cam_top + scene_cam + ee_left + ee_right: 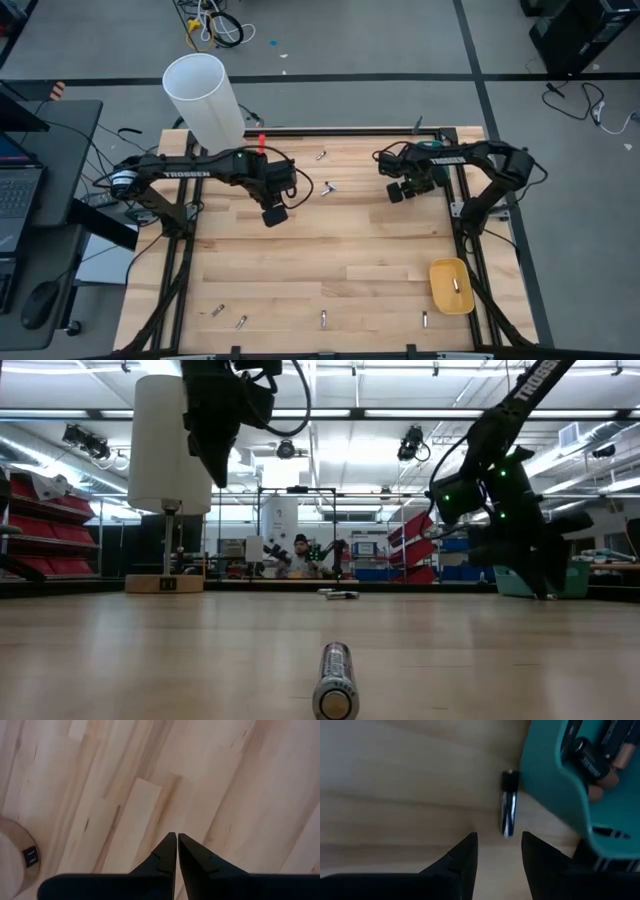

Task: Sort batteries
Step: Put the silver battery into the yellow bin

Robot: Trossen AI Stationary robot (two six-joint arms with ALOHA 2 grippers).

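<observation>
My right gripper [499, 837] hangs open just above the wood at the table's far right [398, 192]. A silvery battery with a dark end [508, 810] lies just beyond its fingertips, beside the teal tray [555, 785], which holds several batteries. My left gripper [177, 836] is shut on nothing, high over bare wood at the far left-centre [275, 213]. Loose batteries lie at the far centre [328, 188], [321, 156]. Several more lie along the near edge [323, 319], one of them close in the low view [336, 680]. A yellow tray [440, 290] at the near right holds one battery [456, 286].
A tall white tube [205, 100] stands on a round wooden base [15, 855] at the far left corner. Black frame rails [178, 270] run along both table sides. The middle of the table is bare wood [330, 250]. A person sits in the room beyond [300, 550].
</observation>
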